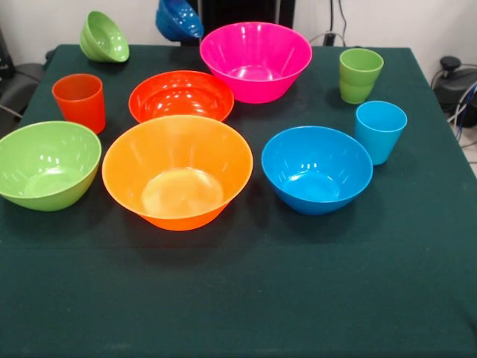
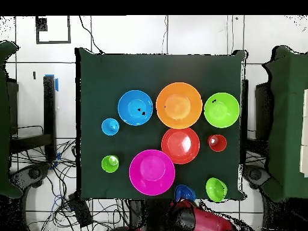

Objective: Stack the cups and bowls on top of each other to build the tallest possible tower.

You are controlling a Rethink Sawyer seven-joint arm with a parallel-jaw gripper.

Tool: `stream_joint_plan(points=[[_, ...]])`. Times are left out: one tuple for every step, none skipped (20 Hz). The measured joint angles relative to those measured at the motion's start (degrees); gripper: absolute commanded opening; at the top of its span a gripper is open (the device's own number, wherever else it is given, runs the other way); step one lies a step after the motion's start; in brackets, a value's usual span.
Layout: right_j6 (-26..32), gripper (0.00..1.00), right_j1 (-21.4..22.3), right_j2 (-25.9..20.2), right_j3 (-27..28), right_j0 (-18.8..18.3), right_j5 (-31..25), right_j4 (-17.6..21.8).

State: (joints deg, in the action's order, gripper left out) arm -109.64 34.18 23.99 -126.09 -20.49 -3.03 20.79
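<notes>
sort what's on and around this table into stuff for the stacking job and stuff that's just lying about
For the job:
large pink bowl
large orange bowl
red-orange bowl
lime green bowl
blue bowl
small green bowl
small dark blue bowl
orange cup
green cup
light blue cup

Just lying about:
cables on the floor
dark green tablecloth

The lime green plastic bowl [image 1: 46, 164] at the table's left is clipped by the front view's edge, losing a sliver of its rim. The small dark blue plastic bowl [image 1: 179, 19] at the far side is cut by the top edge, its upper rim lost. In the overhead view the same bowl [image 2: 184, 193] sits against the red and black robot arm [image 2: 201, 220], whose gripper cannot be made out.
</notes>
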Motion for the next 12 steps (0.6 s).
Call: stream_joint_plan(points=[[0.0,0.0,-0.1,0.1,-0.2,0.0,0.4,0.0],[0.0,0.0,-0.2,0.2,-0.5,-0.2,0.9,0.0],[0.0,0.0,-0.3,0.1,-0.9,-0.6,1.0,0.1],[0.0,0.0,-0.3,0.0,-0.9,-0.9,0.8,0.1],[0.0,0.0,-0.3,-0.2,-0.9,-1.2,0.4,0.1],[0.0,0.0,-0.1,-0.7,-0.8,-2.1,-1.0,0.1],[0.0,0.0,0.0,-1.0,-0.7,-2.6,-2.3,0.1],[0.0,0.0,0.3,-1.7,-0.2,-3.7,-5.5,0.1],[0.0,0.0,0.3,-2.1,0.1,-4.1,-7.4,0.1],[0.0,0.0,0.3,-2.3,0.4,-4.4,-8.9,0.1],[0.0,0.0,0.2,-3.1,1.4,-5.1,-13.1,0.1],[0.0,0.0,0.0,-3.7,2.3,-5.6,-16.1,0.1]])
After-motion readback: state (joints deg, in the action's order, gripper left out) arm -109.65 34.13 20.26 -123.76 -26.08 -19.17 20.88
